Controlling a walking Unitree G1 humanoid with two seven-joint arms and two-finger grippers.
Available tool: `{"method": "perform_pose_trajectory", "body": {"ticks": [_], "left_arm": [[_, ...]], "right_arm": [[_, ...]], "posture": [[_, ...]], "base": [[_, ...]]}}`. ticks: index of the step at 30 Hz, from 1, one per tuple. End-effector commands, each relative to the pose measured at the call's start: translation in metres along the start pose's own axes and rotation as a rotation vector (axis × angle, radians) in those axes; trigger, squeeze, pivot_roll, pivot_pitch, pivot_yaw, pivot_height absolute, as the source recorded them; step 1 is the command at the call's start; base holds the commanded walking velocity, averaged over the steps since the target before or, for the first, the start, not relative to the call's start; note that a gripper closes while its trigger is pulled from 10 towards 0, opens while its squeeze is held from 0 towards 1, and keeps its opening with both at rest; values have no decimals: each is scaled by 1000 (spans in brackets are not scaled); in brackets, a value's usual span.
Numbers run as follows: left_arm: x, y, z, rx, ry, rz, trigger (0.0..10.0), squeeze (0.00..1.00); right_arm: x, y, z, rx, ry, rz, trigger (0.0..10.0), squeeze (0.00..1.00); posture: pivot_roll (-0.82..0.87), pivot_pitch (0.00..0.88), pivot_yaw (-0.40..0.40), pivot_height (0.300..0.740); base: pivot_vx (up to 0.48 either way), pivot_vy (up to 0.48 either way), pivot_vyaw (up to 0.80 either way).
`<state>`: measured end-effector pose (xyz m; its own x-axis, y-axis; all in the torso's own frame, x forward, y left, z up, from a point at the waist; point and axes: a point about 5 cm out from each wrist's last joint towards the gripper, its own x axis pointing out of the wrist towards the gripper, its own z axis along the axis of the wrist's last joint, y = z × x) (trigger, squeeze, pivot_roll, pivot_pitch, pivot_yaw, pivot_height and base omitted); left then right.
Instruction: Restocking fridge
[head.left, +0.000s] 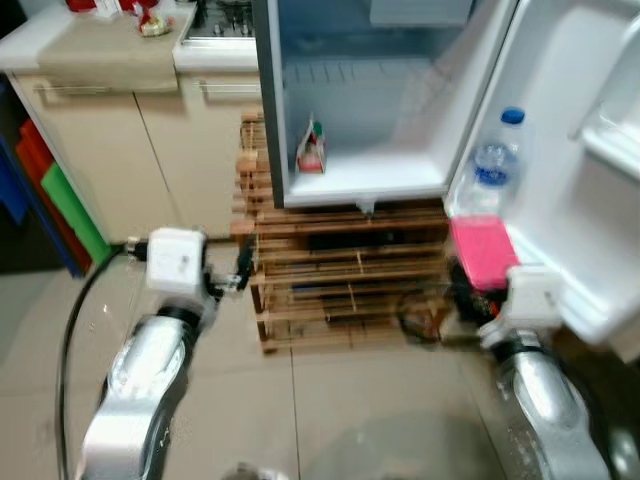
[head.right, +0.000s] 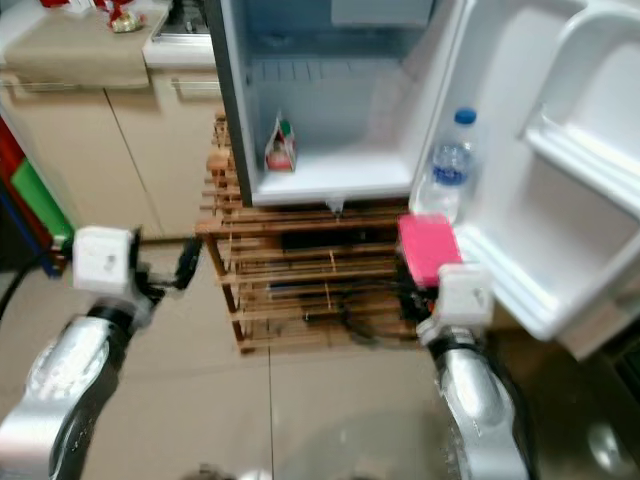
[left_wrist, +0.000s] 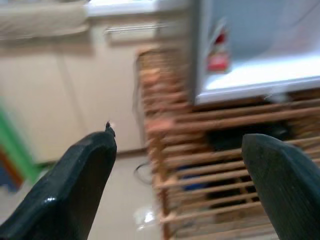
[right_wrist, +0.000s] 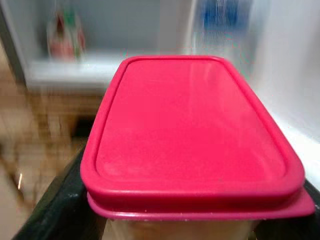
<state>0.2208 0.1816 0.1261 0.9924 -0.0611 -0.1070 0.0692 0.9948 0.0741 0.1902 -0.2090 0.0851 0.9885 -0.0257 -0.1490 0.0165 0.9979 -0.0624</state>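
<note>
From the head, one open fridge (head.left: 370, 150) held one carton (head.left: 312, 150) and one water bottle (head.left: 495, 165). The left gripper (left_wrist: 180, 165) hung spread and empty. The right gripper (right_wrist: 165, 220) pinched one pink-lidded container (right_wrist: 192, 135) before the fridge.

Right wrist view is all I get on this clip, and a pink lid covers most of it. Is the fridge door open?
Observer: Yes. The fridge door stands wide open on the robot's right, with a water bottle in its lower shelf.
Operator: Where is the container?
Observer: The pink-lidded container is held in the right gripper, low in front of the open door.
Operator: And the left arm?
Observer: The left gripper is open, facing the wooden rack under the fridge.
</note>
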Motion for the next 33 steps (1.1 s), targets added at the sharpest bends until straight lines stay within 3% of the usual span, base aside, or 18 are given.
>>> {"method": "perform_pose_trajectory", "body": {"ticks": [1, 8, 13, 21, 33], "left_arm": [[10, -12, 22, 21, -113, -46, 10000, 0], [15, -7, 8, 3, -46, -63, 10000, 0], [18, -6, 14, -22, -76, -47, 10000, 0], [24, -8, 22, -7, -99, -28, 10000, 0], [30, -13, 34, -5, -133, -50, 10000, 0]], "right_arm": [[11, 5, 17, 26, -72, 42, 10000, 0], [15, 13, 18, 22, -62, 70, 10000, 0], [19, 15, 18, 20, -56, 83, 10000, 0], [38, 23, 27, 4, -71, 111, 10000, 0], [46, 42, 27, 19, -75, 163, 10000, 0]], "posture": [[-6, 0, -8, 740], [-1, 0, -10, 740], [2, 0, -11, 740], [5, 0, -18, 740], [13, 0, -13, 740]], "base": [[0, 0, 0], [0, 0, 0], [0, 0, 0], [480, 0, 0], [480, 0, 0]]}}
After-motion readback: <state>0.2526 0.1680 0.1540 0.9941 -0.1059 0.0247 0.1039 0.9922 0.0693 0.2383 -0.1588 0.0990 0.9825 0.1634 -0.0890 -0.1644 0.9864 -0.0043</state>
